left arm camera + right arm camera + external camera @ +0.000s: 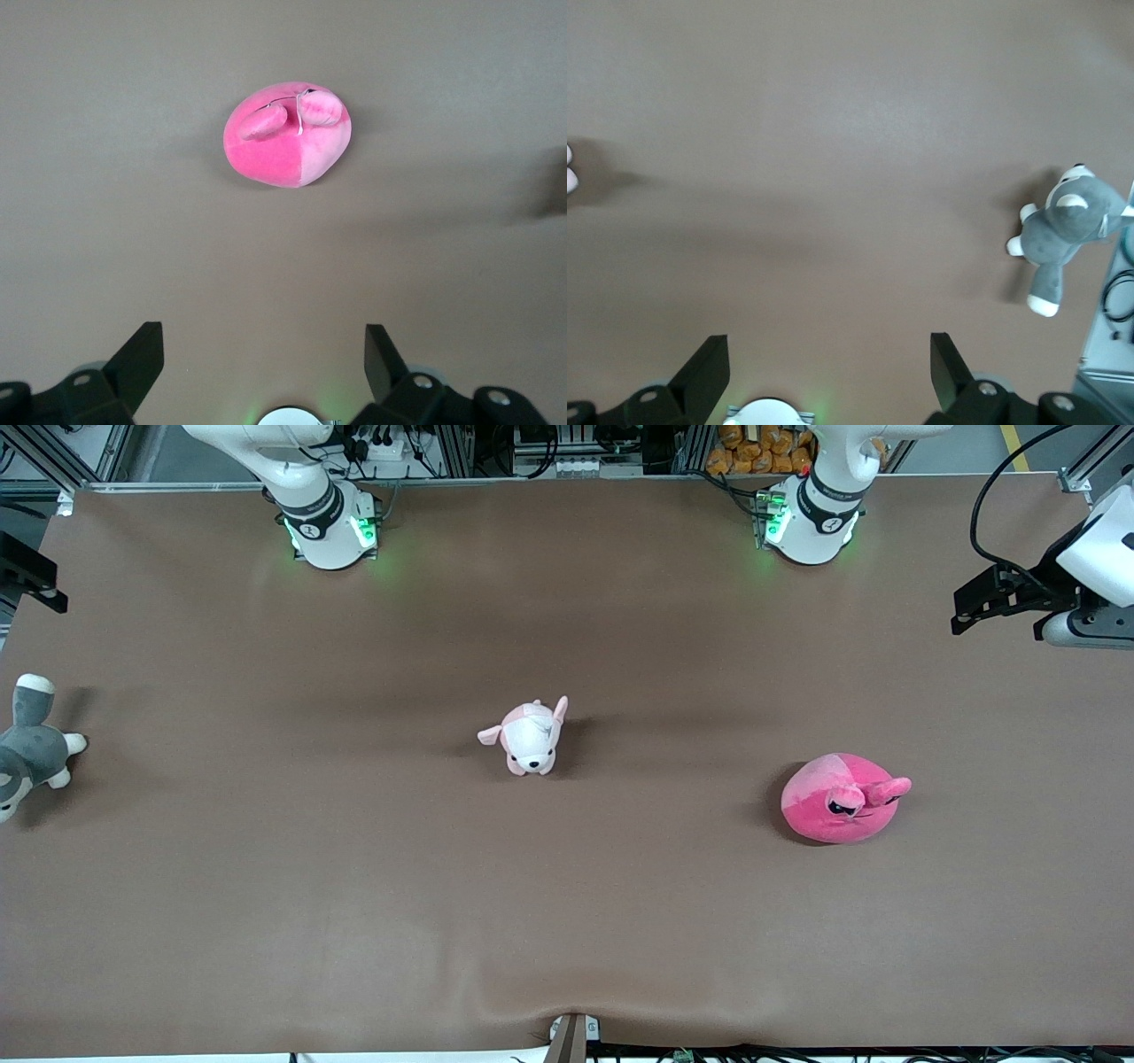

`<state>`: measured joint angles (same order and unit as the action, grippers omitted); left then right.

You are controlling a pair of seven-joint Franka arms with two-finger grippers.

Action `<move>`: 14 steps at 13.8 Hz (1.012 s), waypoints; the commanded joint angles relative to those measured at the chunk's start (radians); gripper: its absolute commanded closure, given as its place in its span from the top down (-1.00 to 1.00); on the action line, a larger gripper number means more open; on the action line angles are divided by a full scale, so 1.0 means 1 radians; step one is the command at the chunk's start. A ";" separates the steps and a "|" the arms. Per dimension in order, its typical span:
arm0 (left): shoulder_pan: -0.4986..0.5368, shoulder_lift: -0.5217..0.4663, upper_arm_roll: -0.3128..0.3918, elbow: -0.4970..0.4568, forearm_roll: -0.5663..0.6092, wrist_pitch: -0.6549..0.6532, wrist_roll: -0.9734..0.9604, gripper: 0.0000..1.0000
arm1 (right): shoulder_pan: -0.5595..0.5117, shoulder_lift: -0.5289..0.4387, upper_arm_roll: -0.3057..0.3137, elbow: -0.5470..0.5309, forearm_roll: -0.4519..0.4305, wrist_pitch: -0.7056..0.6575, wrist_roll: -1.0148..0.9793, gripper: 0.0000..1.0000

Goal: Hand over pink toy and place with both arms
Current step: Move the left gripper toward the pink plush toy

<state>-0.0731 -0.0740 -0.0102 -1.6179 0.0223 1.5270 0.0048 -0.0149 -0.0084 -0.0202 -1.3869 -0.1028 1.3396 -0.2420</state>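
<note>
Toward the left arm's end of the worktop, clear of every edge, lies the pink toy. Left gripper hangs above it, jaws open, empty. Right gripper likewise wide apart, waiting above bare worktop.

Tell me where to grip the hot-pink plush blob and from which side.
Grip the pink toy across its round body from straight above, clear of its floppy nubs. It lies apart from the other toys on the table, and the open left gripper is probably the closer one.
</note>
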 commanded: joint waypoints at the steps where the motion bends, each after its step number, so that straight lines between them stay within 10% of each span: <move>1: 0.001 0.008 -0.008 0.024 0.024 -0.022 0.011 1.00 | 0.023 0.005 0.000 0.012 -0.029 -0.007 0.006 1.00; 14: -0.010 0.216 -0.010 0.124 0.005 -0.010 -0.494 1.00 | 0.010 0.004 -0.006 0.011 0.049 -0.011 0.055 1.00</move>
<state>-0.0824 0.0758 -0.0197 -1.5367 0.0223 1.5284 -0.4171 0.0088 -0.0076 -0.0264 -1.3869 -0.0841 1.3381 -0.2266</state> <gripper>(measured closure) 0.000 0.000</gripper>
